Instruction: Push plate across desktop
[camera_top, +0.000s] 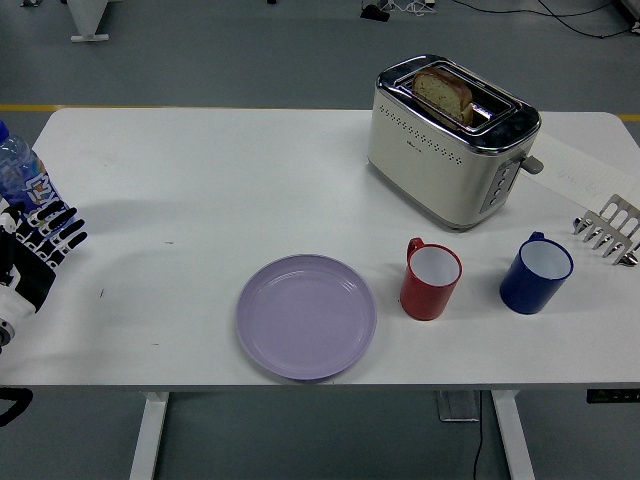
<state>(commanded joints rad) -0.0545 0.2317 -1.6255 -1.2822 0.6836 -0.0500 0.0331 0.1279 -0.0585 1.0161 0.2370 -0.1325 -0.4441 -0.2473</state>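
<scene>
A round lilac plate lies flat near the table's front edge, a little left of centre. My left hand is at the picture's left edge over the table, far left of the plate, with its fingers spread and holding nothing. My right hand is not in view.
A red mug stands just right of the plate, a blue mug further right. A cream toaster with bread in it stands at the back right. A water bottle is at the left edge, a metal rack at the right edge.
</scene>
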